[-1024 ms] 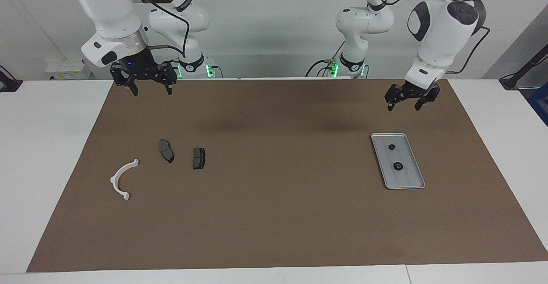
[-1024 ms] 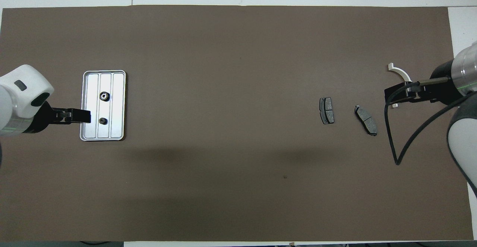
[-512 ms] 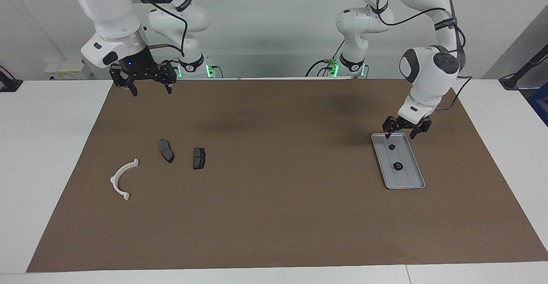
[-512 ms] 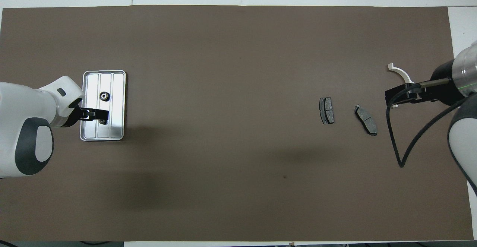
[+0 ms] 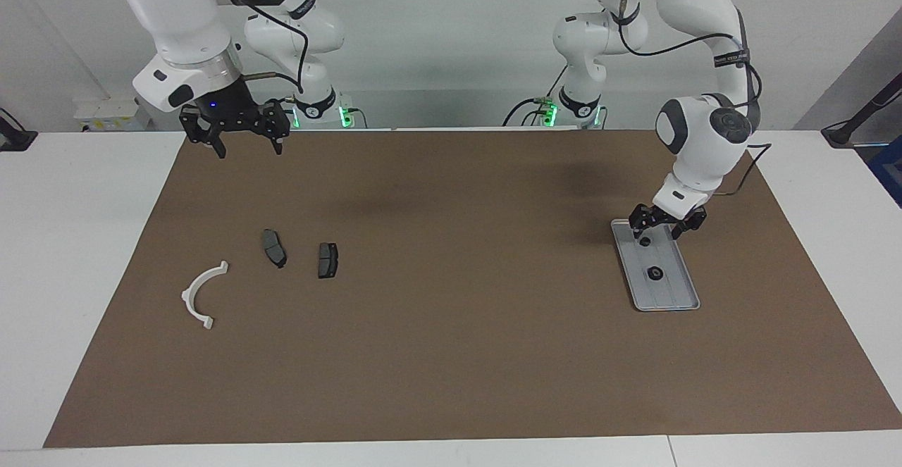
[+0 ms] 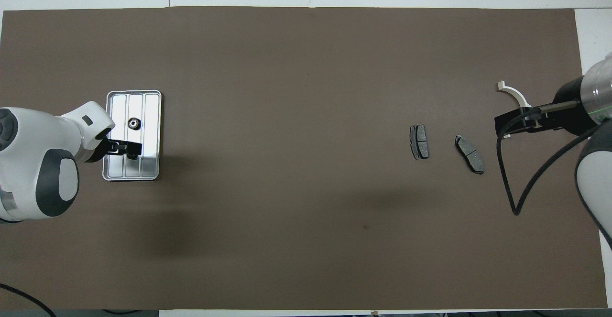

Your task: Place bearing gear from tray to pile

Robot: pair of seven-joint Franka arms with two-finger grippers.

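Observation:
The silver ridged tray [image 5: 671,292] lies at the left arm's end of the mat and holds two small black round parts. The ring-shaped one with a shiny centre [image 5: 655,275] sits mid-tray. The smaller one [image 5: 644,241] sits at the end nearer the robots. My left gripper [image 5: 657,231] is open and low over that end, its fingers on either side of the smaller part. In the overhead view it [image 6: 130,149] covers that part. The pile lies at the right arm's end: a white bracket [image 5: 201,294] and two dark pads [image 5: 274,248] [image 5: 328,260]. My right gripper [image 5: 243,144] waits open, raised.
A brown mat [image 5: 451,354] covers most of the white table. The right arm's black cable [image 6: 507,173] hangs in a loop beside the pads [image 6: 469,154] in the overhead view. The right gripper [image 6: 502,125] overlaps the bracket [image 6: 514,94] there.
My left gripper has come down to the tray's end nearer the robots, over the smaller black part. The right arm has stayed put.

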